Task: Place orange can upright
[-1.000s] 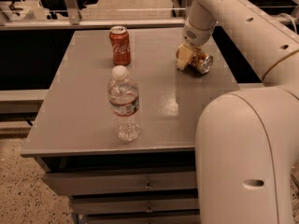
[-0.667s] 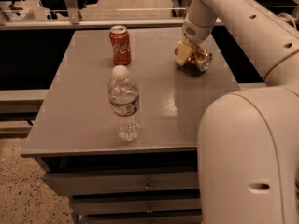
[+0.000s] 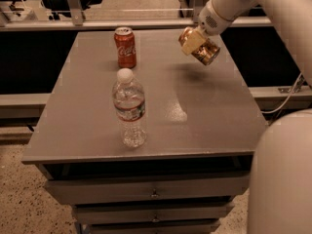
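Note:
My gripper [image 3: 196, 44] is at the far right of the grey table [image 3: 204, 116], shut on the orange can [image 3: 204, 49]. The can is golden-orange with a silver end and is tilted, held clear above the tabletop with its shadow below it. The pale fingers [image 3: 189, 42] clamp its upper left side. The white arm comes in from the upper right.
A red Coca-Cola can [image 3: 125, 47] stands upright at the far middle of the table. A clear water bottle [image 3: 129, 108] with a white cap stands upright near the front. Part of my white arm [image 3: 282, 179] fills the lower right. Drawers sit under the tabletop.
The gripper has lifted the orange can off the tabletop and carried it slightly left; the can now hangs tilted in the air. The red can and bottle have not moved.

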`<state>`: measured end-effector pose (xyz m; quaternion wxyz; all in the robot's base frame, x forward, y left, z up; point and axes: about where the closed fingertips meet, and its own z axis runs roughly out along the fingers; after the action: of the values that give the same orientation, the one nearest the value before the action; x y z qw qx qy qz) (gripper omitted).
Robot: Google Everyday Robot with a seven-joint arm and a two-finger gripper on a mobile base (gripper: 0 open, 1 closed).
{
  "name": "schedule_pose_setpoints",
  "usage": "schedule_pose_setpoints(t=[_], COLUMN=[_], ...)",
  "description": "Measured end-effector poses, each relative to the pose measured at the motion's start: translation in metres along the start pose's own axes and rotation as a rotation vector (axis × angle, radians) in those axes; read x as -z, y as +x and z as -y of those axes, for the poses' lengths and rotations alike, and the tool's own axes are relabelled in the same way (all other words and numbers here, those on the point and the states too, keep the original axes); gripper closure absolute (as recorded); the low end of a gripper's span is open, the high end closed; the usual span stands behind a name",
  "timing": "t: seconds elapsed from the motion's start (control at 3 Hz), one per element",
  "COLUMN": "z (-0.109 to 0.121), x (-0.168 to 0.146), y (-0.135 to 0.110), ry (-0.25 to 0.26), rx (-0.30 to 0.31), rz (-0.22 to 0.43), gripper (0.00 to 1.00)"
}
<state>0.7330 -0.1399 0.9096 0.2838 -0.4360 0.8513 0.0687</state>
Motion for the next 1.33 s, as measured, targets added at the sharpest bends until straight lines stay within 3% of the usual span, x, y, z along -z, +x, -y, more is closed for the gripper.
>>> schedule_pose_setpoints(t=[0.67,1.0,1.33], z=[-0.022,-0.032,-0.039], x=[0.027,0.033,0.031], y=[-0.033,-0.037,-0.031], ry=[-0.172,-0.223,-0.267], rx=[0.061,0.096,0.101], rz=[0.556,0.733,0.844], gripper=[1.0,1.0,1.0])
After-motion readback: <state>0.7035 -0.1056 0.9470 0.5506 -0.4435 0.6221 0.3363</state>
